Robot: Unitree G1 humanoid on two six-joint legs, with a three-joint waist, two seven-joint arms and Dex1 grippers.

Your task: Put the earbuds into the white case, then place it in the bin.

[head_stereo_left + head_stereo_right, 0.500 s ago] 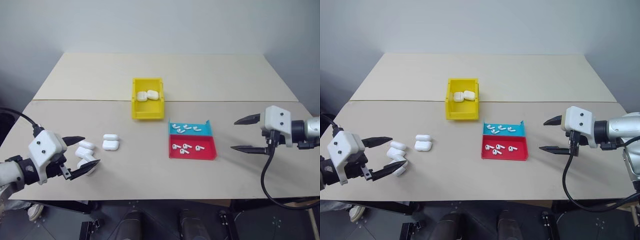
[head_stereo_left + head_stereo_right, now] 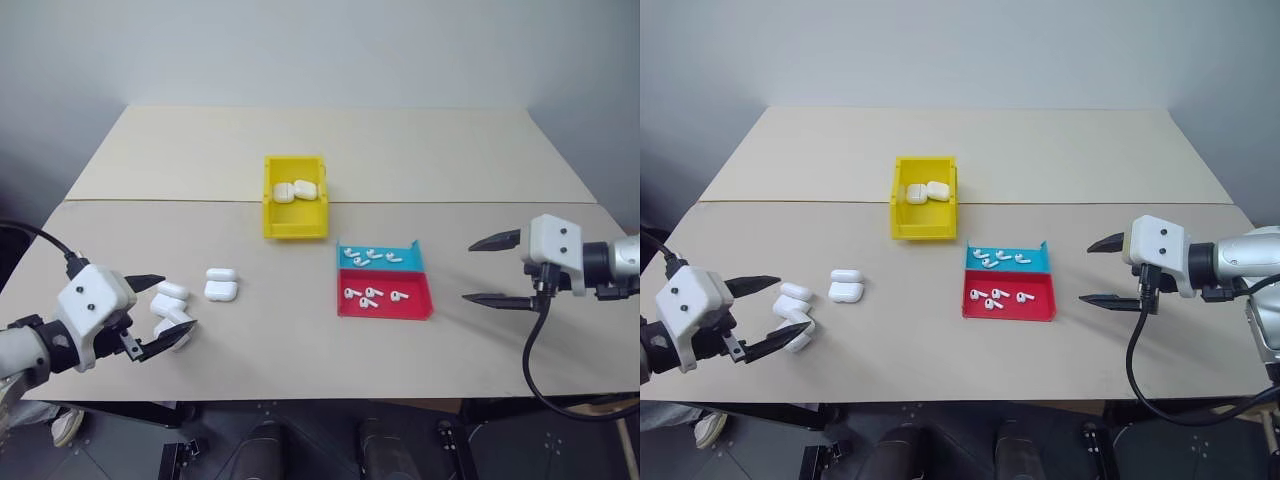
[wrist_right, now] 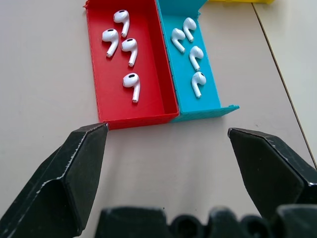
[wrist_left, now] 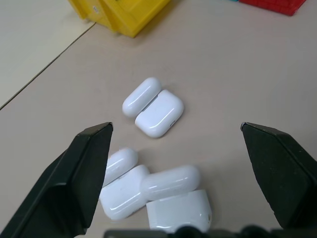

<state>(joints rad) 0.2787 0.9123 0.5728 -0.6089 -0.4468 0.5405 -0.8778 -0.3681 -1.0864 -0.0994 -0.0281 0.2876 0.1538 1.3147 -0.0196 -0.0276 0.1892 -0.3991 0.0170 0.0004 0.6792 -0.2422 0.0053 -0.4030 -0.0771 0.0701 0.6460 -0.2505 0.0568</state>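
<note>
On the beige table [image 2: 300,350], we see both claws spread wide and holding nothing.
Near our left gripper [image 2: 165,315] lie four white case parts in a cluster, with a pair [image 2: 221,284] just beyond. Our right gripper [image 2: 495,268] hovers beside the red-and-blue tray [image 2: 420,310], four earbuds [image 3: 121,47] in each half. We count two cases [image 2: 296,190] inside the yellow bin [image 2: 290,228].

Bin [image 2: 296,210] behind tray [image 2: 385,295]; earbuds [image 2: 372,295] in tray; cases [image 2: 221,284] left of tray, two in bin.
</note>
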